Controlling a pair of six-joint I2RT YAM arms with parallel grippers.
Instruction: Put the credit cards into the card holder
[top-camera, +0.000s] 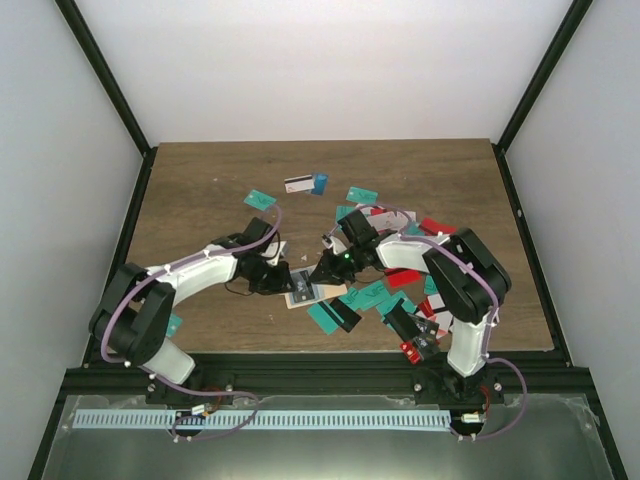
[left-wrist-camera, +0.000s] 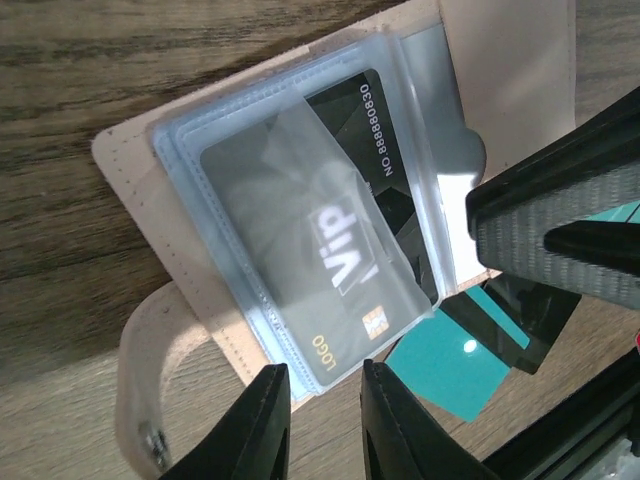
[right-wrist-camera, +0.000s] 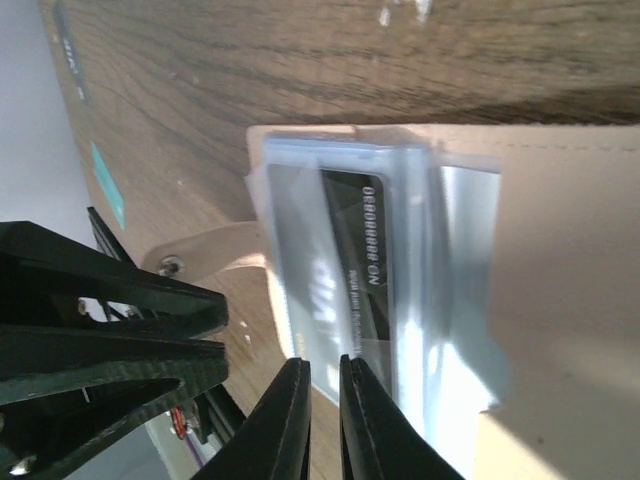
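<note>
Card holder (left-wrist-camera: 510, 60) edge meets left tool (left-wrist-camera: 322, 375), slightly ajar; right tool (right-wrist-camera: 323, 368) near-closed, grip unclear.

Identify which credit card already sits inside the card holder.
The black Vip card, tucked in the tan card holder's clear sleeves; the other cards lie loose on the table.
</note>
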